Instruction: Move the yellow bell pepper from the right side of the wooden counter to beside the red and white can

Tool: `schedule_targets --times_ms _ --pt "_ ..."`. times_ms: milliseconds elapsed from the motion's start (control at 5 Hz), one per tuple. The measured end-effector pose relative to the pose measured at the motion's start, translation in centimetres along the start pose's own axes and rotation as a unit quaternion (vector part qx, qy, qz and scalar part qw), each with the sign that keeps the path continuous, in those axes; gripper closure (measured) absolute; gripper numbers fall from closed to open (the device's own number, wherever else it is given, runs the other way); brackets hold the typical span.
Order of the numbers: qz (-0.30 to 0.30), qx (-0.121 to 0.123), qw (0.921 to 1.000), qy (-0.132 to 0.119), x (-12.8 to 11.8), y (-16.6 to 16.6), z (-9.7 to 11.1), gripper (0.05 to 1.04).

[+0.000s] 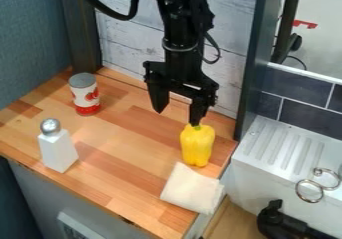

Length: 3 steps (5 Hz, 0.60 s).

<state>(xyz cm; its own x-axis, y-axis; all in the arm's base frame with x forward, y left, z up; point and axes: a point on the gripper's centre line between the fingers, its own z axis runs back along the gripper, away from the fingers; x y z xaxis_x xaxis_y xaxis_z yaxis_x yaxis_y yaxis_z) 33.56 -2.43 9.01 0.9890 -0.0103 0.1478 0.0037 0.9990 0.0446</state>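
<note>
Under one tip of the widely spread claw (178,115), a yellow pepper (198,146) sat on the desk (120,153); farther from the claw lay a white cloth (192,189), with a can (85,94) and shaker (57,150) well apart from it.

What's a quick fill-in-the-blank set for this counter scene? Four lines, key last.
The pincer is not shut but ____, one fingertip at the top of the bell pepper.
The bell pepper's colour is ____.
Of the tin can, the shaker and the folded cloth, the one nearest the bell pepper is the ____.
The band around the tin can's bottom is coloured ____.

Missing words: open; yellow; folded cloth; red.
</note>
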Motion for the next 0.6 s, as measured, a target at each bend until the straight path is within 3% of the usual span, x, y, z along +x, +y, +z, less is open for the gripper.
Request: schedule_targets --times_ms 200,600 --pt "-0.004 -0.012 0.9999 -0.004 0.4 -0.5 -0.9 0.076" --pt "-0.007 -0.017 0.9997 0.013 0.8 -0.8 -2.5 0.076"
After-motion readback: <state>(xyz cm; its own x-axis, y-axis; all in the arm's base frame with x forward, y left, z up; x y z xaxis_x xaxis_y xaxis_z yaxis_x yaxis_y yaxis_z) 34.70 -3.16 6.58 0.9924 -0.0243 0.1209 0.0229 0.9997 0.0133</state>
